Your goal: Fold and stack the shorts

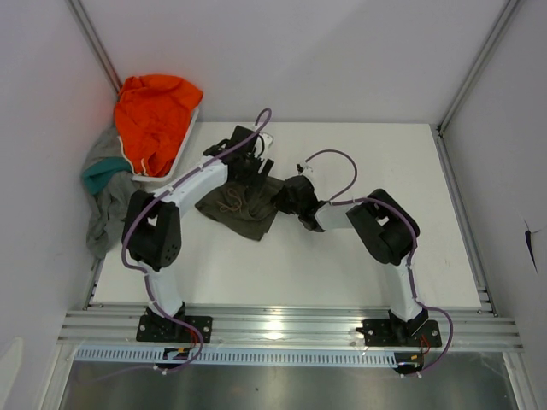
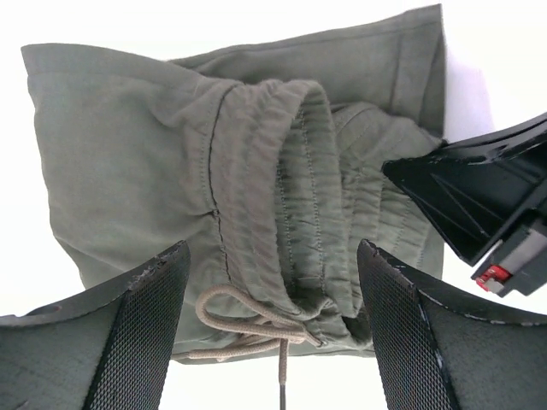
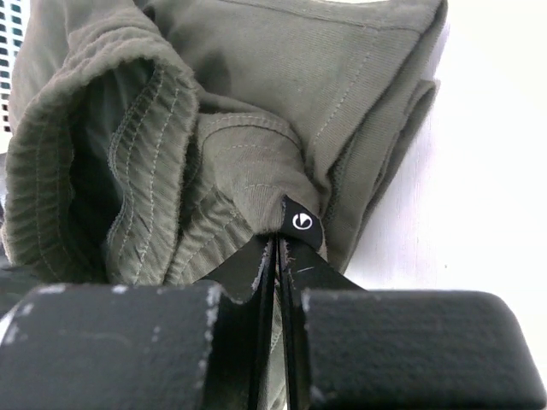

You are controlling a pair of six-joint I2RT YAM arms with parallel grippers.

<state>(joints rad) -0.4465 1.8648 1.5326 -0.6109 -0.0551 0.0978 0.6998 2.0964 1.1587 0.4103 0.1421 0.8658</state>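
The olive green shorts (image 1: 242,205) lie bunched on the white table left of centre. My left gripper (image 1: 250,164) hovers over their far edge, open and empty. In the left wrist view its open jaws (image 2: 273,325) straddle the waistband (image 2: 291,171) and the beige drawstring (image 2: 248,323). My right gripper (image 1: 287,197) is at the shorts' right edge. In the right wrist view it (image 3: 278,248) is shut on a fold of olive cloth (image 3: 256,162) beside a small black label (image 3: 301,224). The grey shorts (image 1: 107,209) lie crumpled off the table's left edge.
An orange garment (image 1: 154,115) is heaped in a white bin (image 1: 178,162) at the back left corner. A teal garment (image 1: 101,173) lies under it by the grey cloth. My right gripper's black body also shows in the left wrist view (image 2: 487,205). Aluminium rails border the table.
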